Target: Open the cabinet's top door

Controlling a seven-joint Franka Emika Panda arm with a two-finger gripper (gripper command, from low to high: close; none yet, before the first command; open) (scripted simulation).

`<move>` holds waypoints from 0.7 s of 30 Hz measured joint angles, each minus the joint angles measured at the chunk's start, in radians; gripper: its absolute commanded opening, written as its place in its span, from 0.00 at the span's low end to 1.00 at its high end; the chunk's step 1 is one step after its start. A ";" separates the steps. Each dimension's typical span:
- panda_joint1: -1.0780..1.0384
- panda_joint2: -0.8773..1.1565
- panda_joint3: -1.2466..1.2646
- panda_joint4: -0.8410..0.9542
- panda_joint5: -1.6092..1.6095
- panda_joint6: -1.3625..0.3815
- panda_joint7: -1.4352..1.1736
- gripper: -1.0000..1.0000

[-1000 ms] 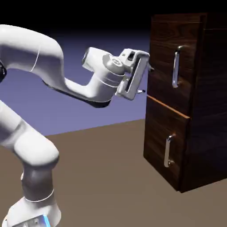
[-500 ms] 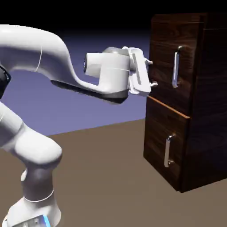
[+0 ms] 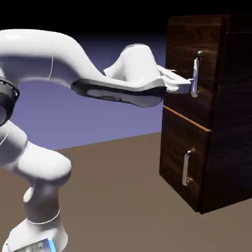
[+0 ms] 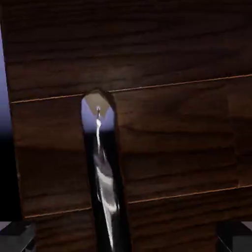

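1. Cabinet [image 3: 206,108]: on the counter at the exterior view's right; top door [image 3: 184,74] looks shut.
2. Gripper [image 3: 184,84]: I read its jaws spread wide, empty, close by the top handle [image 3: 196,74].
3. Left: I must grasp, then pull.

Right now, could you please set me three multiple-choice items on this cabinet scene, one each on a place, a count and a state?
1. Where is the white arm's two-finger gripper?
A. at the long silver bar handle of the top door
B. at the lower panel's handle
C. resting on the table

2. How many silver handles does the tall dark walnut-grained cabinet show?
A. one
B. two
C. three

3. How does the top door stand?
A. wide open
B. taken off
C. shut

Key:
1 A, the fingers reach the upper handle in the exterior view.
2 B, one bar on each panel.
3 C, its panel lies flush with the cabinet's front.
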 measured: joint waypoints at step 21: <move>-0.305 0.194 0.284 0.057 -0.043 -0.034 0.270 0.00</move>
